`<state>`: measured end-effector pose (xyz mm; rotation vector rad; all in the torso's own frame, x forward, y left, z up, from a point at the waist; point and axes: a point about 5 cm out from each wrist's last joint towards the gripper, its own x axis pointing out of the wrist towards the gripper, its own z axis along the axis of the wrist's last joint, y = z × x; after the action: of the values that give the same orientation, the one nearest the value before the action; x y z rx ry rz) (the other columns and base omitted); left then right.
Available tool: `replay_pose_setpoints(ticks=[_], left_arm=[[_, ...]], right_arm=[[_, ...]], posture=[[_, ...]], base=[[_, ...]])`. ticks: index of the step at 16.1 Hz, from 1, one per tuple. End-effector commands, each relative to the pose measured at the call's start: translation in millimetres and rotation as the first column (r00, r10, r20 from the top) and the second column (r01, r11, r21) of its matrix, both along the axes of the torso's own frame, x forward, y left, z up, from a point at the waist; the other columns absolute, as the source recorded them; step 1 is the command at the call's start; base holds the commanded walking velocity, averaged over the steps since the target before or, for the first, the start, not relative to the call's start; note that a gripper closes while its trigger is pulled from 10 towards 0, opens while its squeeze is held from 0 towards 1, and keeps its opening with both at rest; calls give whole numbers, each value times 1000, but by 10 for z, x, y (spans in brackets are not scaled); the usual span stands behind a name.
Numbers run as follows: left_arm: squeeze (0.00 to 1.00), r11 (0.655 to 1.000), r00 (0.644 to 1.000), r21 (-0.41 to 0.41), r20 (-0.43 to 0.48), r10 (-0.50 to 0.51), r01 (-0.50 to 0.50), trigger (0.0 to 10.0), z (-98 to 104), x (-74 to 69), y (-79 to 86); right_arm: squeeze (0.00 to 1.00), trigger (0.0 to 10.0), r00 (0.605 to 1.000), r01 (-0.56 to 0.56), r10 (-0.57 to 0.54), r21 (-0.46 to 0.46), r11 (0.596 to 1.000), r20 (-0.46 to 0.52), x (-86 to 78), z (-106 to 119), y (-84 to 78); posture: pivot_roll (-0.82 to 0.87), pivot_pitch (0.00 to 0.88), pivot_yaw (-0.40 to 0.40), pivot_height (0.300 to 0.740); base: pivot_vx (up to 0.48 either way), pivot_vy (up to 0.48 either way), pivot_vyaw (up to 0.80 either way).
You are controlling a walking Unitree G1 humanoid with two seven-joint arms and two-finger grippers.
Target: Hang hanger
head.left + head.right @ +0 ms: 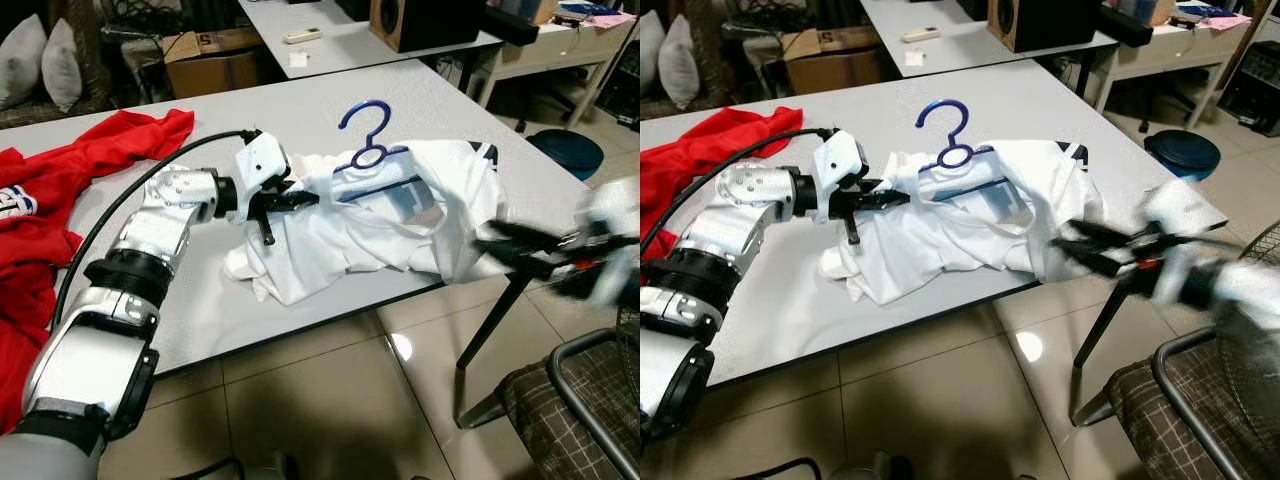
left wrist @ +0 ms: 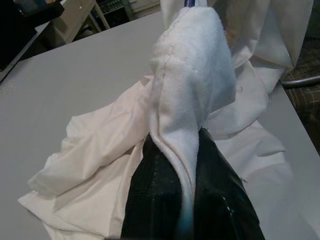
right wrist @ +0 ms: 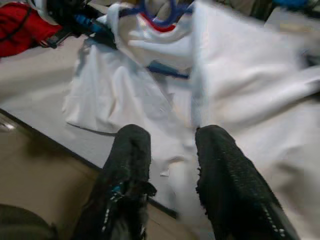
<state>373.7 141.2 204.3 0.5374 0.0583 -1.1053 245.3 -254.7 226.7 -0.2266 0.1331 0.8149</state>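
A blue hanger [image 1: 371, 153] lies on the grey table [image 1: 200, 300], its hook standing up out of the collar of a crumpled white shirt [image 1: 380, 235]. My left gripper [image 1: 303, 198] is shut on a fold of that shirt at its left shoulder; in the left wrist view the white cloth [image 2: 192, 75] is pinched between the black fingers [image 2: 155, 190]. My right gripper [image 1: 503, 243] is blurred at the shirt's right end, near the table's front right corner. Its fingers [image 3: 127, 150] stand open above the white fabric [image 3: 240, 75], with nothing held.
A red garment [image 1: 60, 200] covers the table's left end. A plaid-seated chair [image 1: 580, 400] stands by the front right corner. Behind are a second table [image 1: 340, 40], a cardboard box [image 1: 210, 60] and a wooden speaker [image 1: 420, 20]. Tiled floor lies in front.
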Motion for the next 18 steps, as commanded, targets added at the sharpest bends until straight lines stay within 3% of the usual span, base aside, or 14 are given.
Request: replay_pose_setpoints(ticks=[1, 3, 7, 8, 15, 16, 17, 18], left_arm=[[0, 1000, 999, 14, 30, -12, 11, 0, 95, 19, 11], [0, 993, 993, 34, -1, -114, 114, 0, 136, -25, -36], [0, 952, 956, 97, -82, -282, 290, 0, 183, -131, -139], [0, 936, 940, 110, -103, -324, 335, 0, 247, -162, -182], [0, 914, 928, 161, -67, -366, 372, 0, 356, -228, -334], [0, 906, 923, 174, -63, -380, 385, 0, 352, -242, -373], [0, 902, 920, 183, -61, -388, 392, 0, 348, -249, -389], [0, 894, 917, 208, -54, -395, 397, 0, 333, -258, -418]], right_arm=[[1000, 10000, 998, -34, 34, -6, 999, 49, -27, 170, -12], [1000, 10000, 989, -77, 82, -38, 996, 125, 6, 435, -12], [980, 10000, 970, -177, 194, -118, 977, 149, 119, 490, 225], [0, 10000, 962, -215, 236, -145, 966, 140, 158, 503, 319], [0, 10000, 939, -338, 343, -128, 932, 14, 262, 299, 588], [0, 8706, 945, -323, 327, -140, 936, 3, 316, 257, 618], [0, 5137, 949, -311, 314, -152, 938, -3, 346, 233, 629], [0, 0, 954, -297, 299, -171, 940, -15, 391, 200, 646]], posture=[[-30, 0, 60, 740], [-32, 0, 56, 740], [-37, 0, 51, 740], [-34, 0, 46, 740], [-29, 0, 43, 740], [-28, 0, 43, 740], [-29, 0, 44, 740], [-28, 0, 43, 740]], base=[[0, 0, 0], [0, 0, 0], [0, 0, 0], [0, 0, 0], [0, 0, 0], [0, 0, 0], [0, 0, 0], [0, 0, 0]])
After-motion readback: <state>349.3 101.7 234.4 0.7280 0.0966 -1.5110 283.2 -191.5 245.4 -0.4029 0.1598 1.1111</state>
